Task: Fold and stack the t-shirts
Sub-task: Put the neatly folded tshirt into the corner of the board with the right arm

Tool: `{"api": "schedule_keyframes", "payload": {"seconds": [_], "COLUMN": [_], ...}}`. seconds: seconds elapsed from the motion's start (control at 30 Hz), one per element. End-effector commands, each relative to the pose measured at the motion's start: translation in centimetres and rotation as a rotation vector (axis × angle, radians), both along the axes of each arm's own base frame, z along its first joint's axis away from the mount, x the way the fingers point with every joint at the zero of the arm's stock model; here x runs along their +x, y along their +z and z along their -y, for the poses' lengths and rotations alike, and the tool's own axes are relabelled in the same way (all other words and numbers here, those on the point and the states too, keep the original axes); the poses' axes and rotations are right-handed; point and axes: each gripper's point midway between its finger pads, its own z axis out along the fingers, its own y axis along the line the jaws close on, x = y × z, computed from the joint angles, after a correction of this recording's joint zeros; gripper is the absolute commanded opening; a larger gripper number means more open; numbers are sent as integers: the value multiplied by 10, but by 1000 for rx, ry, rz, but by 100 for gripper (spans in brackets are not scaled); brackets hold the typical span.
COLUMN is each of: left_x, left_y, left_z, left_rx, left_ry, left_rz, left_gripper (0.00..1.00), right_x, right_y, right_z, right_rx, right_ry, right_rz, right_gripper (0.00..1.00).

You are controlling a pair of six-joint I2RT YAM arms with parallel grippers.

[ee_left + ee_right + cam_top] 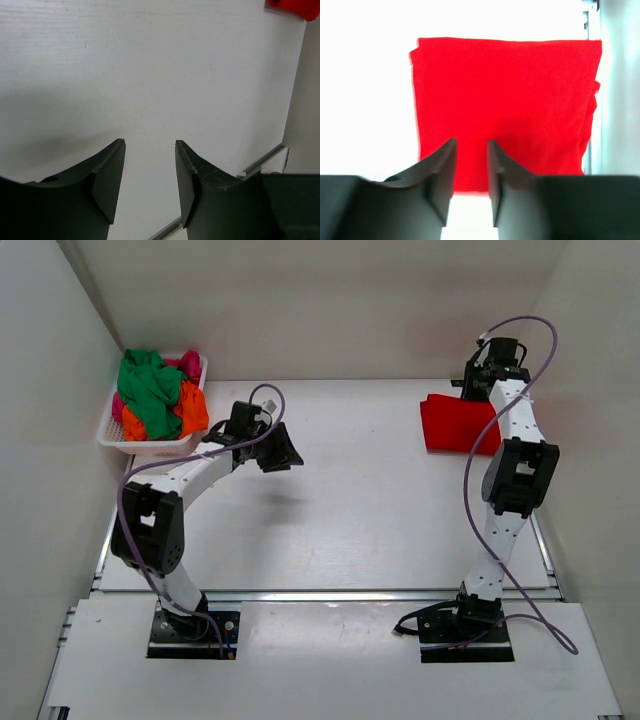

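Observation:
A red t-shirt [455,423] lies folded into a flat square at the back right of the table; it fills the right wrist view [505,105], and a corner shows in the left wrist view [295,7]. My right gripper [471,145] hovers over the shirt's edge, jaws nearly closed and empty; in the top view it is at the shirt's far edge [487,375]. My left gripper [277,450] is open and empty above bare table left of centre, seen also in its wrist view [150,145]. Green [150,390], orange [192,408] and pink [186,363] t-shirts lie crumpled in the basket.
A white lattice basket [150,447] stands at the back left corner. White walls close the table on the left, back and right. A metal rail [330,594] runs along the table's near edge.

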Motion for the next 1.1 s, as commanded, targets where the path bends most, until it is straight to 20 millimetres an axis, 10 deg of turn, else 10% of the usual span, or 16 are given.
{"api": "schedule_keyframes", "payload": {"seconds": [0.0, 0.13, 0.47, 1.07], "left_x": [-10, -22, -36, -36], "left_y": [41, 39, 42, 27], "left_z": [1, -3, -11, -4], "left_rx": [-75, -82, -101, -92], "left_ry": [0, -2, 5, -16], "left_rz": [101, 89, 109, 65], "left_gripper": [56, 55, 56, 55], "right_x": [-29, -67, -91, -2], "right_y": [40, -4, -62, -86], "right_z": [-6, -24, -33, -13], "right_rx": [3, 69, 142, 203], "right_ry": [-57, -79, -108, -7], "right_rz": [49, -79, -207, -189], "right_gripper": [26, 7, 13, 24]}}
